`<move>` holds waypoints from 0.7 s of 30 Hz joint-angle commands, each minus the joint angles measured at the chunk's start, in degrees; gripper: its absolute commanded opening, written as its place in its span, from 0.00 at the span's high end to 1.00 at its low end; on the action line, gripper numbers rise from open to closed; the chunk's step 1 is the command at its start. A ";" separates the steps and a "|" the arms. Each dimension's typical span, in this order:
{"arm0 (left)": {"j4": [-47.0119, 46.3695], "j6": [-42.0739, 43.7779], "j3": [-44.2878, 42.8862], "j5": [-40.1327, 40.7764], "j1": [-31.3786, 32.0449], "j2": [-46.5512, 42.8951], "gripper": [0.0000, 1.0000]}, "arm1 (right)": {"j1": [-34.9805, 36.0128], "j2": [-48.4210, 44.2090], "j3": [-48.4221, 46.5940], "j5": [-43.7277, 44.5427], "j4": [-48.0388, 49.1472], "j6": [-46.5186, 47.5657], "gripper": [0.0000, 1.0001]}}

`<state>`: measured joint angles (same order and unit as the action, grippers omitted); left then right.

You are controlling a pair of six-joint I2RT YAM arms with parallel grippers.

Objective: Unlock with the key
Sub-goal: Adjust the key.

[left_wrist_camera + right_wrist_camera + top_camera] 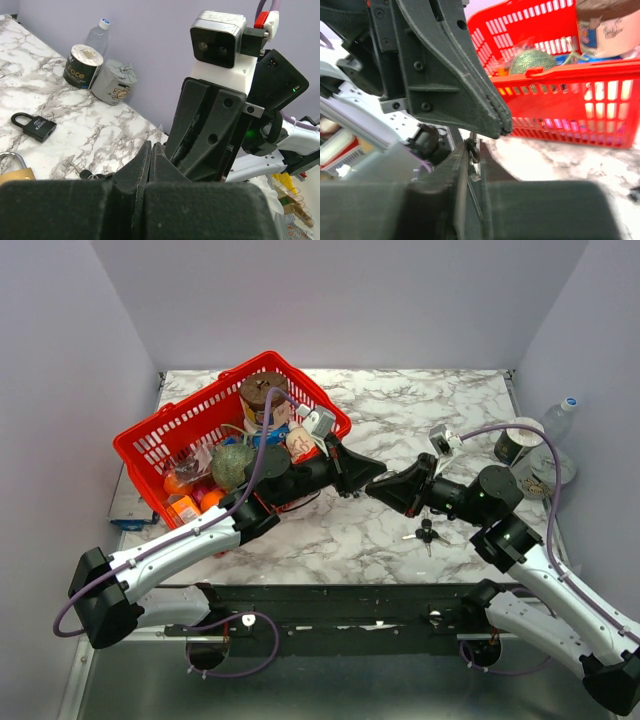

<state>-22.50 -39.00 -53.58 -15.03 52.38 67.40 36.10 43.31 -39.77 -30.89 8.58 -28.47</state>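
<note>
The left gripper (pixel 151 156) is shut, its two fingers pressed flat together with nothing showing between them. It reaches over the middle of the marble table (pixel 470 390) and meets the right gripper (pixel 470 156) tip to tip, the left one's tips just above the right one's.

The right gripper's jaws stand close together with only a narrow slit between them. In its wrist view a thin metal piece (pixel 472 149) stands in that slit. It may be a key, but the view is too blurred to be sure, and I cannot tell whether the jaws are pinching it.

A bunch of keys (pixel 427 532) lies flat on the table. It is below and to the right of the meeting grippers, just beside the right arm's wrist, and neither gripper touches it.

In the left wrist view a black padlock (pixel 34 126) lies on the table with its shackle closed, well apart from the left fingers. A brass padlock (pixel 11 172) is cut off at the picture's lower left edge, near the keys.

A red basket (pixel 135 440) full of groceries sits behind the left arm. Two rolls of paper (pixel 82 65) and a plastic bottle (pixel 98 35) stand by the far right wall.
</note>
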 commanded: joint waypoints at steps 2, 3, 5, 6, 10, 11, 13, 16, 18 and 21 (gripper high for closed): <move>-0.44 0.95 -1.17 1.49 0.35 -1.04 1.00 | 0.55 -0.86 -0.66 0.75 -0.41 0.43 0.99; -0.44 0.95 -1.17 1.49 0.35 -1.04 1.00 | 0.47 -0.77 -0.49 0.75 -0.14 -0.09 0.99; -0.44 0.86 -1.35 1.32 0.35 -0.95 1.00 | 0.47 -0.86 0.21 0.83 0.73 -1.14 0.99; -0.26 1.12 -1.52 1.23 0.35 -1.04 1.00 | 0.47 -0.95 0.57 1.01 1.09 -1.93 0.99; 5.43 4.45 -3.19 1.23 0.35 -0.95 0.33 | -1.54 -1.30 1.36 2.68 0.04 -2.38 0.99; 6.76 5.68 -3.46 1.75 0.35 -0.95 0.27 | -4.86 -1.21 1.53 1.12 -0.75 -2.82 0.99; 11.05 9.19 -3.72 3.24 0.53 -0.86 0.20 | -9.70 -0.95 3.29 -1.70 -0.76 -4.83 0.99; 16.93 14.12 -4.51 3.77 1.40 0.89 0.18 | -20.43 -1.12 6.54 -7.15 -0.76 -7.39 0.99; 18.98 15.70 -4.43 3.34 1.58 3.79 0.17 | -26.41 -1.73 7.86 -9.09 -0.84 -8.53 0.99; 21.09 18.69 -3.90 2.98 1.67 7.92 0.14 | -30.73 -2.97 9.53 -9.62 -1.72 -9.59 0.99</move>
<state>-8.73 -27.14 -57.23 -13.06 53.56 70.30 9.72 42.15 -32.01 -35.75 7.57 -35.03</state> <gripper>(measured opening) 0.843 0.022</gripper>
